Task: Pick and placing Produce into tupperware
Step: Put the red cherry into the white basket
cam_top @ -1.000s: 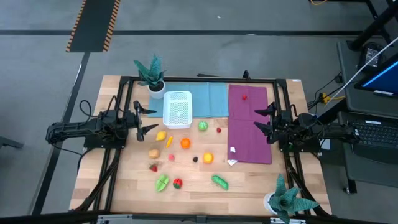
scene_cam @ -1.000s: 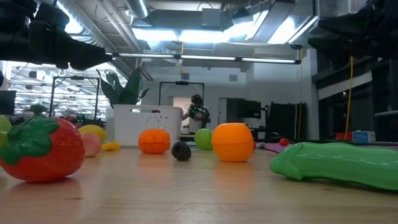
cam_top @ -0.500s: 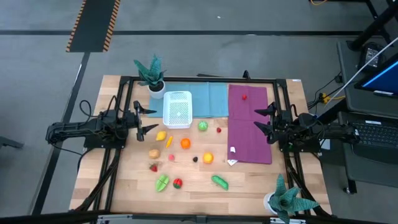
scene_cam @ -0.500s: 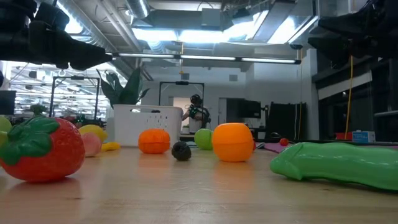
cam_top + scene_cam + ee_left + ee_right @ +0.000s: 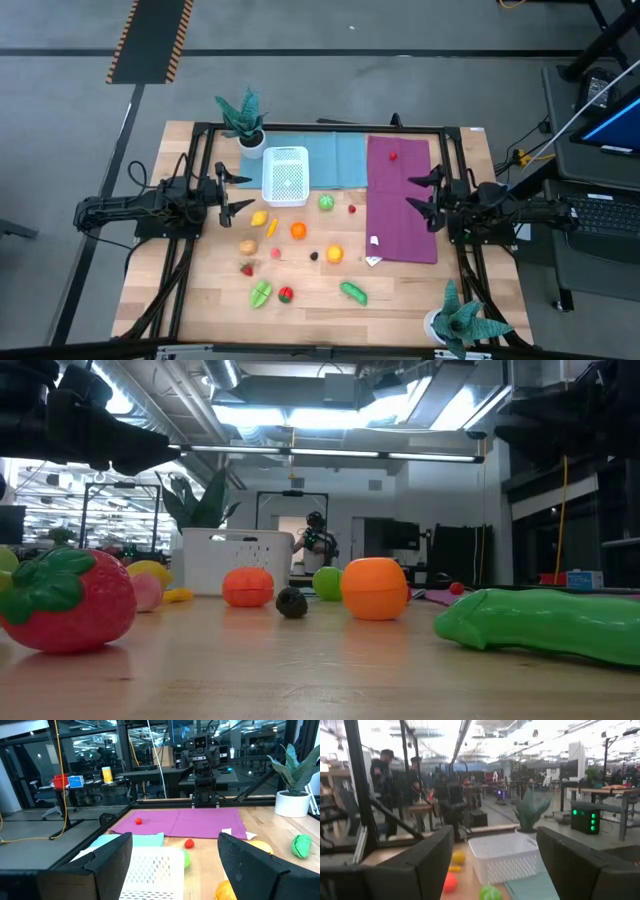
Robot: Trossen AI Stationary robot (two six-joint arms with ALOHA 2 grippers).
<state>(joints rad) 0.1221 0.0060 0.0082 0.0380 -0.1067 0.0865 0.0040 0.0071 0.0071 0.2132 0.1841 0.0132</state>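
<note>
The produce lies scattered on the wooden table's middle: a yellow piece, an orange, a green ball, a strawberry, a green cucumber and several more. The white tupperware stands on a teal cloth toward the far edge, with nothing inside. My left gripper hovers open at the table's left, pointing level toward the middle. My right gripper hovers open at the right, above a purple cloth. Neither has anything between its fingers.
A small red piece lies on the purple cloth's far part. Potted teal-leaved plants stand at the far left and the near right corner. A black frame runs around the table. People show in the room behind.
</note>
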